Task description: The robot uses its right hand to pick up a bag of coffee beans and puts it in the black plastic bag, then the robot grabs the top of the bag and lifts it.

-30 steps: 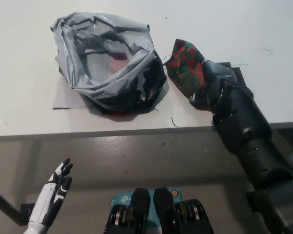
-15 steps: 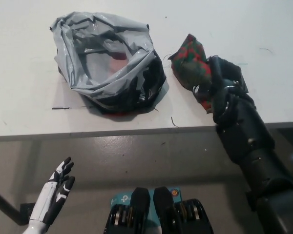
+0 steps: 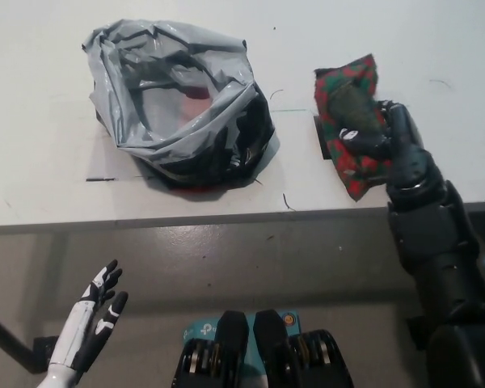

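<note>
A red and green patterned bag of coffee beans (image 3: 349,109) rests on the white table (image 3: 48,186) at the right, tilted. My black right hand (image 3: 373,133) is shut on it, fingers wrapped over its middle. To its left the black plastic bag (image 3: 182,105) lies crumpled on the table with its mouth open upward; something reddish shows inside. My white left hand (image 3: 95,314) rests open at the lower left, below the table's front edge.
The table's front edge runs across the picture at about mid height, with grey floor below it. A short dark line mark (image 3: 101,179) sits on the table left of the plastic bag.
My right hand has closed on the coffee bag, turned it and moved it a little to the right. The left hand has barely moved.
</note>
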